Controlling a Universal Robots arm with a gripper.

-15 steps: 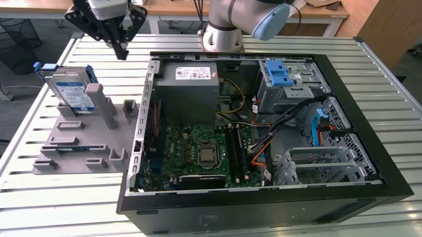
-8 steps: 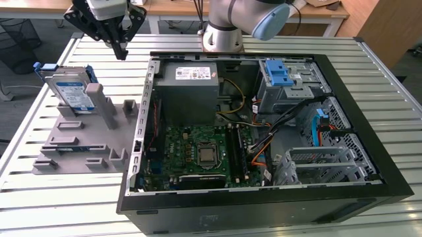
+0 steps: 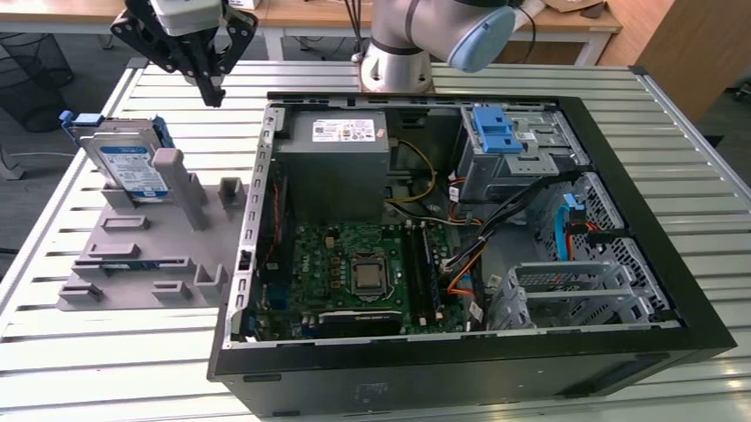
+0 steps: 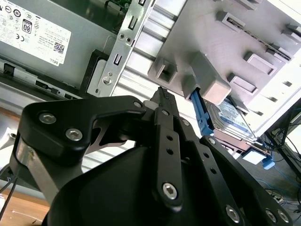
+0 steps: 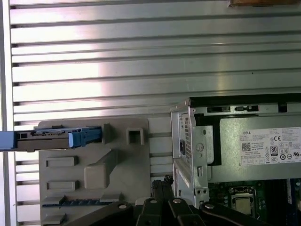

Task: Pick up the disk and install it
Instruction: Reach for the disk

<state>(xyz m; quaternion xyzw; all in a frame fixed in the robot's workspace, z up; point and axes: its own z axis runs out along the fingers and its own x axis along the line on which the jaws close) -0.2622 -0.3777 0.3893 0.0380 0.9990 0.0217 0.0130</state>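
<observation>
Hand (image 3: 213, 88), fingers together, empty; disk (image 3: 127, 163) in rack (image 3: 141, 264) at its 7 o'clock (exterior view). Risk: unopened fingers may topple disk.

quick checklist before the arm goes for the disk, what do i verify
1. Disk standing upright in the grey fixture: ok.
2. Gripper empty: ok.
3. Gripper open enough to take the disk: not ok, it is shut.
4. Gripper lined up over the disk: not ok, it hangs off to the side, toward the computer case.
5. Case open from above: ok.
6. Free bay ready for the disk: cannot tell.
</observation>
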